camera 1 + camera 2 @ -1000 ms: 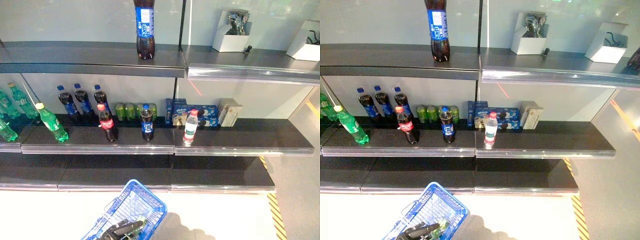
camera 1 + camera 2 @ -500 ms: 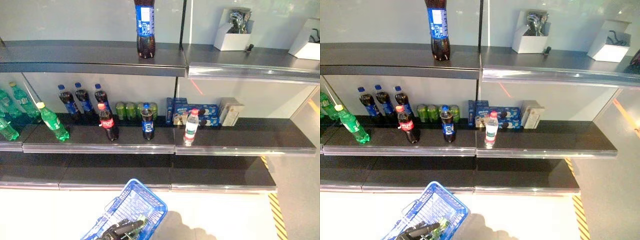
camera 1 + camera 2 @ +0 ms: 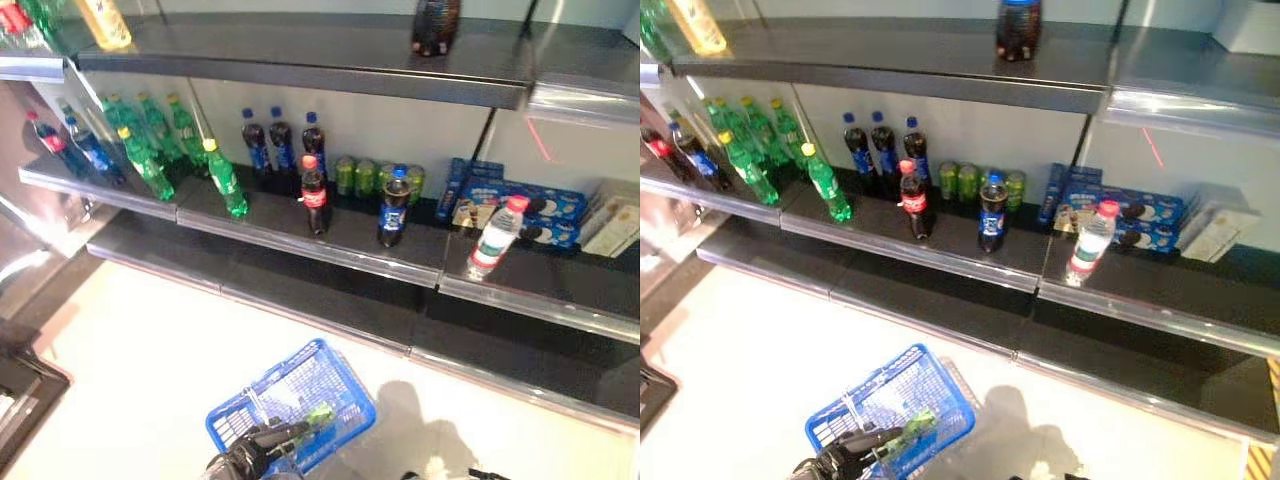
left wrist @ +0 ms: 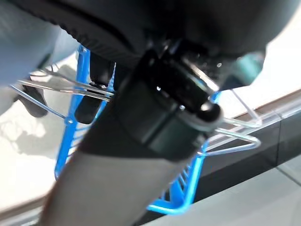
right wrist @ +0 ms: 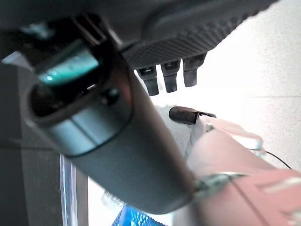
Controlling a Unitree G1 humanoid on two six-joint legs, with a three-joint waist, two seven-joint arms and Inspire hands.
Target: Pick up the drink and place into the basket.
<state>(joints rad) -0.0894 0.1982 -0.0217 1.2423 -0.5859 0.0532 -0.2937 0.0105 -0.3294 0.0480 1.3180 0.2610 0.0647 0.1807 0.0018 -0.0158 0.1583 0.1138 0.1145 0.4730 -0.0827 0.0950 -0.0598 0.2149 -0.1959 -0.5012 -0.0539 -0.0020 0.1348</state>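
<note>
My left hand (image 3: 246,462) sits at the bottom of the eye views, shut on the clear wire handle (image 4: 56,87) of a blue basket (image 3: 340,385) that hangs over the pale floor. A green bottle (image 3: 319,413) lies inside the basket. Drinks stand on the middle shelf: a red-capped cola bottle (image 3: 314,197), a blue-labelled cola bottle (image 3: 393,208), a water bottle (image 3: 495,238) and green bottles (image 3: 228,181). My right hand (image 5: 197,33) hangs over the floor away from the shelf, its fingers (image 5: 170,75) relaxed and holding nothing.
Dark shelves (image 3: 330,245) run across the view at three heights. Green cans (image 3: 375,178) and blue cookie boxes (image 3: 520,205) stand behind the bottles. A large cola bottle (image 3: 435,25) is on the top shelf. A dark object (image 3: 20,380) lies on the floor at far left.
The whole picture has swung, so the camera moved: more of the shelf's left end and floor shows. The basket stays in my left hand.
</note>
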